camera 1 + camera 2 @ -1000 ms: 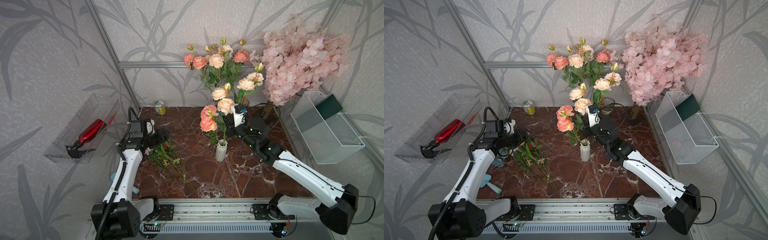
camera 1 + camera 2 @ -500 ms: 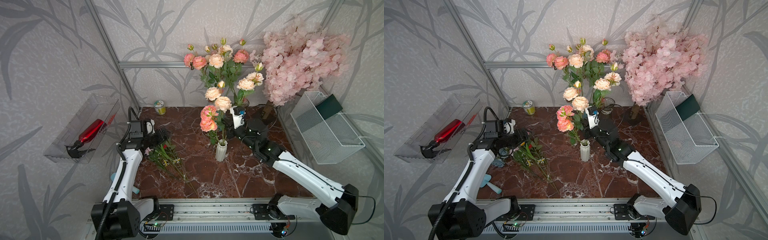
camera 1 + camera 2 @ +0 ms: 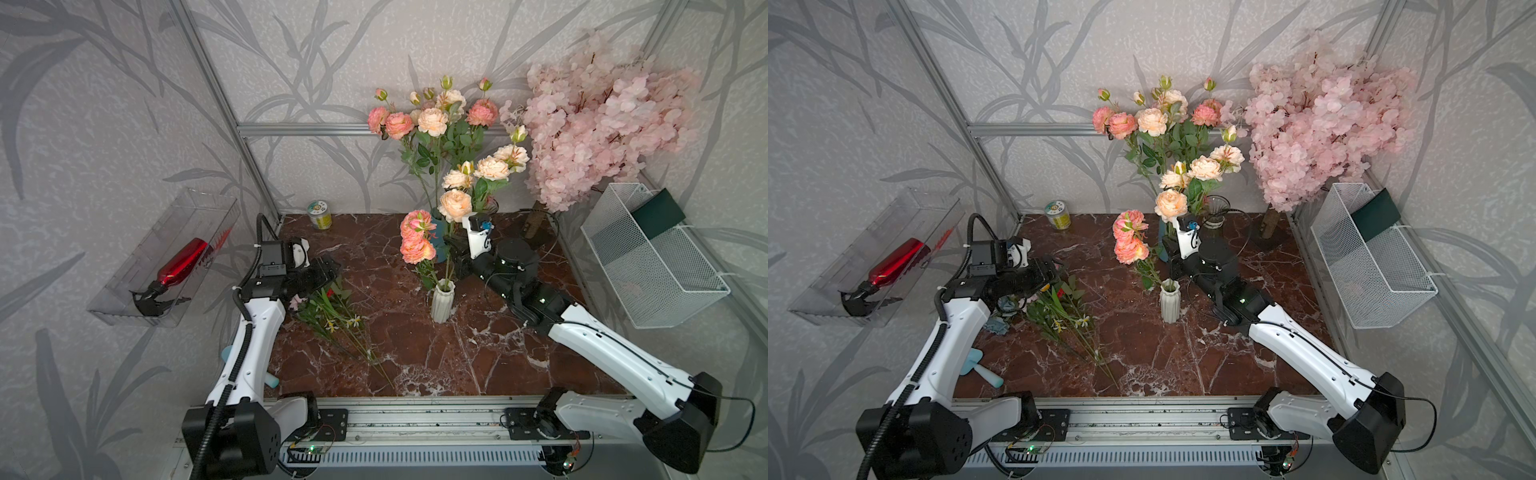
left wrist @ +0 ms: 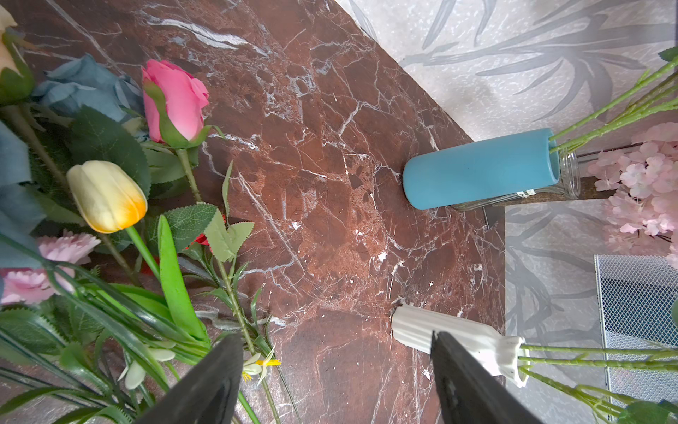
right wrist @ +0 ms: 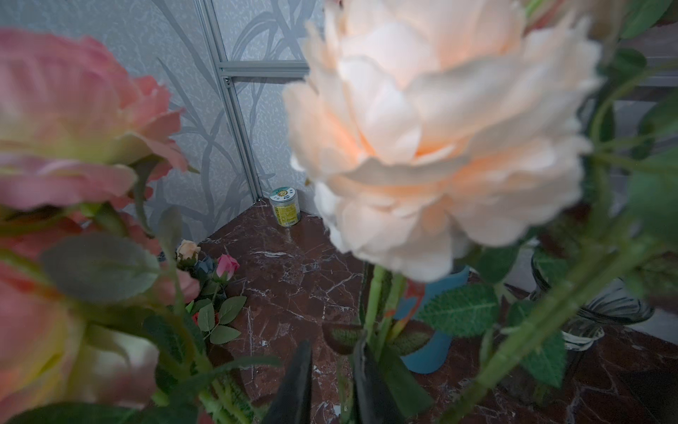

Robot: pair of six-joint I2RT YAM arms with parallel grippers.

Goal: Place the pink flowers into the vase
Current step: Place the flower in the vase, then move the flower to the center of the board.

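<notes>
The right claw (image 5: pixel 334 345) has its jaws narrowly apart, and bare table shows through the gap. Green stems of the pink flowers (image 3: pixel 415 239) rise just beside one finger (image 5: pixel 363 367). Contact cannot be confirmed because the close view is blurred. These stems enter the white vase (image 3: pixel 442 299), which stands upright near the middle of the table (image 3: pixel 415 357).

The left claw (image 4: pixel 334 336) has its jaws wide apart and holds nothing. It hangs over the loose mixed flowers (image 3: pixel 332 311) lying on the table. Further green stems stand in the blue vase (image 4: pixel 477 169) behind.
</notes>
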